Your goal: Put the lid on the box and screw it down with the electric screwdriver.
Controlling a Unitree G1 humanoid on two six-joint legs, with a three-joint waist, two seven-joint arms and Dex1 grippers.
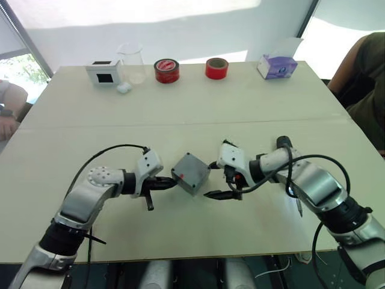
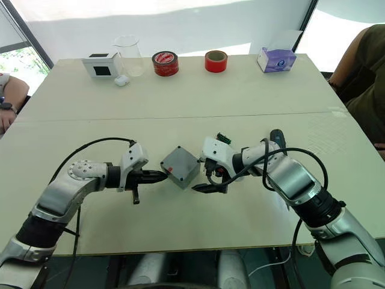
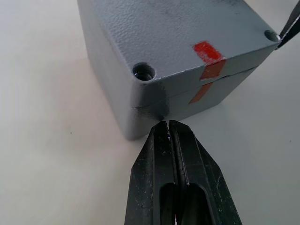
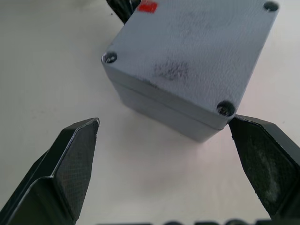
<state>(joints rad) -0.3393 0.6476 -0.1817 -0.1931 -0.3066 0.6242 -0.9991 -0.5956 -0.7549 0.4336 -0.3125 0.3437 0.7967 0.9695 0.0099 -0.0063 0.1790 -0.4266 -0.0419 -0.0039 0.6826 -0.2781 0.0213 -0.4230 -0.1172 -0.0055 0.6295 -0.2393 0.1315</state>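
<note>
The grey box (image 1: 191, 173) stands mid-table with the lid (image 3: 187, 28) seated on top; a red mark (image 3: 206, 51) crosses the seam between them. My left gripper (image 1: 173, 181) is shut, its tips at the box's near-left corner, by an open screw hole (image 3: 143, 72). My right gripper (image 1: 213, 179) is open beside the box's right side, one fingertip (image 4: 248, 136) close to a lid corner, nothing between the fingers. A black cylinder (image 1: 283, 143), apparently the electric screwdriver, lies behind my right arm, mostly hidden.
Along the far edge stand a white box with a black window (image 1: 103, 72), a clear beaker (image 1: 132, 62), two red tape rolls (image 1: 166, 70) (image 1: 216, 68) and a purple tissue box (image 1: 277, 65). A person's arm (image 1: 361, 78) is at the right, a hand (image 1: 7, 114) at the left.
</note>
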